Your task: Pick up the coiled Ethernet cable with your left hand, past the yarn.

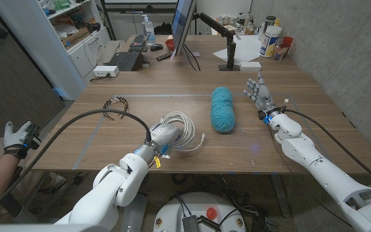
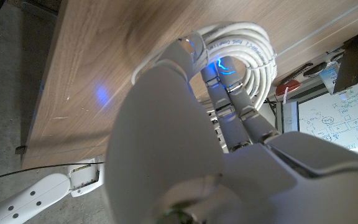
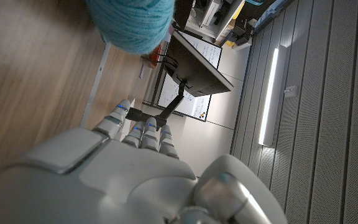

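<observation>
A white coiled Ethernet cable is held above the wooden table near the front, left of a teal yarn skein. My left hand is at the coil's near side. In the left wrist view its fingers reach into the middle of the cable and the thumb lies over the strands, so it pinches the coil. My right hand is to the right of the yarn, fingers apart and holding nothing. The yarn lies ahead of the right hand's fingers.
A small dark ring-shaped object lies left of the cable. At the back stand a monitor, a keyboard, a black arm stand and bottles. A person's gloved hand is at the left edge.
</observation>
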Action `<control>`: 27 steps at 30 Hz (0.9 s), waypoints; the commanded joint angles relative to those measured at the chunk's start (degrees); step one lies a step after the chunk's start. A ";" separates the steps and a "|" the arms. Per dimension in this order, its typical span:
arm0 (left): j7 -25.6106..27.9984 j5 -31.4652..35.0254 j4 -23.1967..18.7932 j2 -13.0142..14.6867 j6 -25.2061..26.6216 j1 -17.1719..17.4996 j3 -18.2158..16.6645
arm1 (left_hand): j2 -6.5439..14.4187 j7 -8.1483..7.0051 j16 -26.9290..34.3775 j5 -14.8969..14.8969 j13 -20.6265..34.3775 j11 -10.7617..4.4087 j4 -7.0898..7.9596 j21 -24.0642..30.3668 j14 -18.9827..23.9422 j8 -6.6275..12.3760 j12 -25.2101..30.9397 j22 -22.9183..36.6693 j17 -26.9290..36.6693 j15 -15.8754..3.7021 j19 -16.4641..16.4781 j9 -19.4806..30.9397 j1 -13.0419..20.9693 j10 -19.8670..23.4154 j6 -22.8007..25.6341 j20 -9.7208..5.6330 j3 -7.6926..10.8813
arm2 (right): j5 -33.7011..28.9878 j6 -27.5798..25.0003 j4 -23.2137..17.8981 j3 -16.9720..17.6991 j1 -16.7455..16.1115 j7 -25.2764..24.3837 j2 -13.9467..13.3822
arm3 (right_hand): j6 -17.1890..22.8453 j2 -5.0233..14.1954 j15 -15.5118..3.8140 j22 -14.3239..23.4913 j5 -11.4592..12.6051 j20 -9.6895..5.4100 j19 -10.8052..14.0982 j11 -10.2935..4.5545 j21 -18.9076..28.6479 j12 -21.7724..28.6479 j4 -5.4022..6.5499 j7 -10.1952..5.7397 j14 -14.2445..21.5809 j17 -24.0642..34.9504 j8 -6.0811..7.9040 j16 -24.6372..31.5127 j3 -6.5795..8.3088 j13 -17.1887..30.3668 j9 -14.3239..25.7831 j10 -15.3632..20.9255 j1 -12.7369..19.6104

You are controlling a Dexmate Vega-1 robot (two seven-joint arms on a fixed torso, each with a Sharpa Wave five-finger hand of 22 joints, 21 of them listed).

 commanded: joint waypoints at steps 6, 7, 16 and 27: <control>2.42 0.36 -0.29 -0.89 -0.85 0.18 -0.47 | 0.17 -0.01 -0.08 0.38 0.15 -0.29 1.86 0.76 6.38 0.47 0.52 4.57 18.23 -9.58 -0.38 0.31 -0.36 0.56 0.46 -1.10 5.53 | -0.05 0.08 0.15 -0.15 0.12 0.42 -0.13 | -0.52 2.72 -0.11 0.11 0.34 -0.19 -0.06 0.26 0.34 0.30 0.17 0.02 -0.39 0.13 0.07 0.25 -0.01 -0.03 0.14 -0.51 0.32; 2.44 0.37 -0.28 -0.91 -0.87 0.19 -0.49 | 0.21 0.01 -0.08 0.38 0.13 -0.30 1.87 0.82 6.41 0.45 0.52 4.53 18.27 -9.57 -0.42 0.33 -0.37 0.55 0.41 -1.06 5.56 | -0.05 0.08 0.15 -0.15 0.12 0.42 -0.13 | -0.51 2.72 -0.08 0.11 0.34 -0.19 -0.06 0.31 0.34 0.30 0.17 -0.02 -0.39 0.13 0.07 0.26 -0.01 -0.03 0.14 -0.52 0.32; 2.40 0.28 -0.71 -0.80 -1.25 0.54 -1.03 | 0.10 -0.05 -0.26 0.45 0.07 -0.27 1.85 1.21 6.49 0.50 0.59 4.08 18.55 -9.64 -0.57 0.34 -0.48 0.58 0.58 -1.15 5.74 | -0.03 0.01 0.02 -0.14 0.06 0.43 -0.20 | -0.53 2.70 -0.10 0.11 0.34 -0.17 -0.09 0.35 0.34 0.33 0.16 -0.07 -0.42 0.13 0.08 0.26 -0.03 -0.03 0.14 -0.50 0.31; 2.50 0.81 -1.01 -0.92 -1.64 0.60 -1.07 | 0.05 -0.15 -0.50 0.51 0.49 -0.34 1.86 1.79 6.53 0.43 0.88 3.51 18.92 -9.67 -0.80 0.22 -0.64 0.37 0.64 -1.08 5.98 | 0.04 0.15 -0.16 -0.04 -0.08 0.39 -0.22 | -0.55 2.69 -0.12 0.11 0.34 -0.17 -0.12 0.24 0.35 0.34 0.17 -0.09 -0.42 0.13 0.09 0.28 -0.04 -0.03 0.14 -0.54 0.31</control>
